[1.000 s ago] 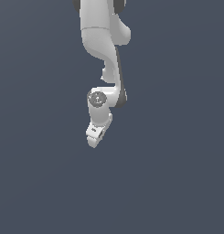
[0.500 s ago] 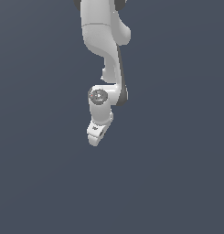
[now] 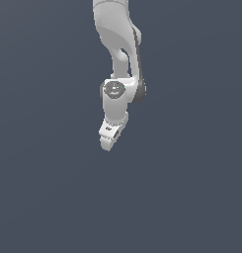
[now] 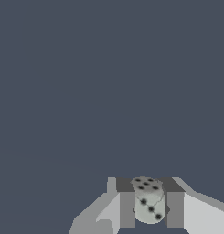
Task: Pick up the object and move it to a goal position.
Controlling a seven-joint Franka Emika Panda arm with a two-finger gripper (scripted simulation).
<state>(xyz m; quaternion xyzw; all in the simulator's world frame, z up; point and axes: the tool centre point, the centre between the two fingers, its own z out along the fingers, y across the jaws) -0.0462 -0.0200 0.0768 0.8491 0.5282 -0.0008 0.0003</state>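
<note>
the wrist view shows the hand [image 4: 150,208] clenched on the object [image 4: 149,205]: a small pale grey die w/ rounded corners and dark pips. two grey finger pads [image 4: 127,209] press its opposite sides, one each side, both touching it. the die sits right between the pads, upright-ish, a face w/ several pips turned toward the camera's upper side and another face w/ a diagonal row of pips facing the camera. pip counts too blurred to be sure. white finger bodies spread outward from the pads on both sides.

beyond the hand in the wrist view there's only flat dark blue-grey ground [image 4: 109,82], plain, no texture.

in the exterior view the white arm [image 3: 117,39] comes down from the top edge, bends at a round wrist joint [image 3: 114,90] w/ a dark grey cap, then the hand [image 3: 108,143] points down and slightly toward the exterior view's left. the fingers look close together there, and the object can't be made out in that view, too small and hidden by the fingertips. the same dark blue-grey surface fills the whole exterior view. whether the hand is touching the surface or off it, can't tell from either view.
</note>
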